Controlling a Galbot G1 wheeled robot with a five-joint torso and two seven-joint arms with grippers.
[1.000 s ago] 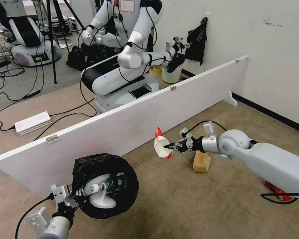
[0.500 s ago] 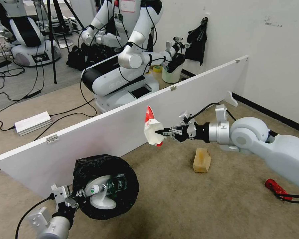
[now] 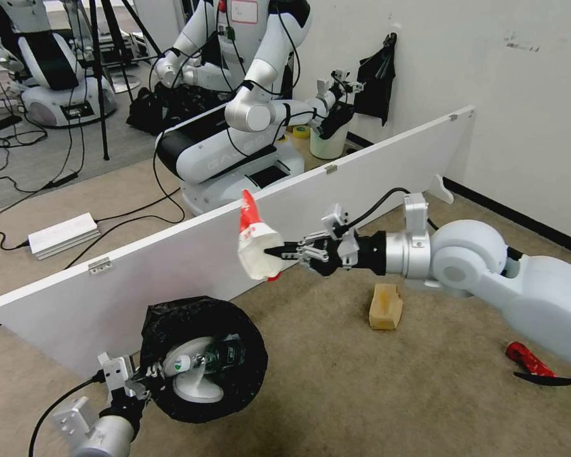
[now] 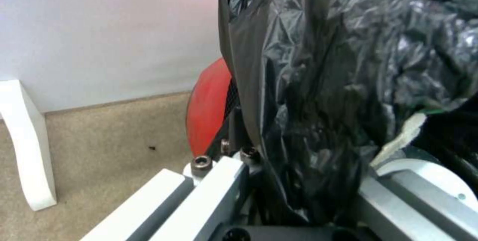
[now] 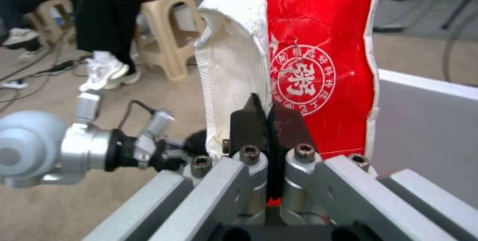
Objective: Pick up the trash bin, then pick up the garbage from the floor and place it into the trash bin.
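Note:
My left gripper point(image 3: 147, 376) is shut on the rim of the trash bin point(image 3: 203, 357), a red bin point(image 4: 209, 110) lined with a crinkly black bag point(image 4: 319, 84), held tilted at lower left. Inside lie a green-labelled clear bottle point(image 3: 212, 357) and a white item point(image 3: 193, 384). My right gripper point(image 3: 274, 252) is shut on a crushed red-white paper cup point(image 3: 255, 244), pinching its wall point(image 5: 269, 129), and holds it in the air above and to the right of the bin. A tan paper bag point(image 3: 386, 306) and a red can point(image 3: 528, 359) lie on the carpet at right.
A long white board point(image 3: 285, 222) stands on edge behind the bin and the cup. Beyond it another white robot point(image 3: 235, 120) works at a white bin point(image 3: 328, 141). Cables and a white box point(image 3: 63, 235) lie at far left. The wall point(image 3: 520, 101) closes the right side.
My right arm has carried the paper cup up and to the left, from just above the tan bag toward the space over the bin. The bin and left gripper hold still.

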